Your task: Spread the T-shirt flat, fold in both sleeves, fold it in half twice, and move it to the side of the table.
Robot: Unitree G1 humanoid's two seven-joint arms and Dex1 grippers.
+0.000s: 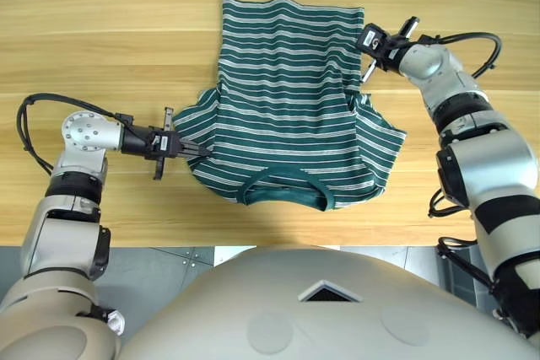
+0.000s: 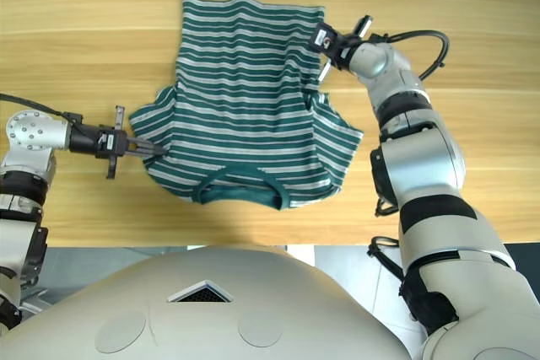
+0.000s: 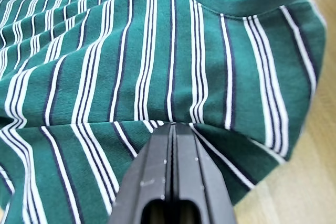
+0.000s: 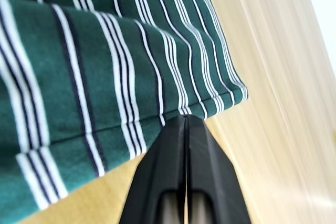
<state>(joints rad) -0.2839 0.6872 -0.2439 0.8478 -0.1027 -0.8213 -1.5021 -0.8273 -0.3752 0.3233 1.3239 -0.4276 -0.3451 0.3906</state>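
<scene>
Spreading step still unfinished, by my read. Head view: T-shirt (image 1: pixel 287 115) lies mid-table (image 1: pixel 101 40), collar nearest the robot, sleeves bunched; left gripper (image 1: pixel 202 151) is at its left sleeve, right gripper (image 1: pixel 369 63) at the right side edge. Left wrist view: fingers (image 3: pixel 157 166) pressed together, pinching a fold. Right wrist view: fingers (image 4: pixel 168 150) together on the cloth edge. Next: draw apart evenly to flatten.

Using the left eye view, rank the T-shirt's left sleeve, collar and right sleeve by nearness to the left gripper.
1. Left sleeve: on the robot's left, right at the left gripper.
2. Collar: in the middle, at the near edge.
3. Right sleeve: across on the right side.
</scene>
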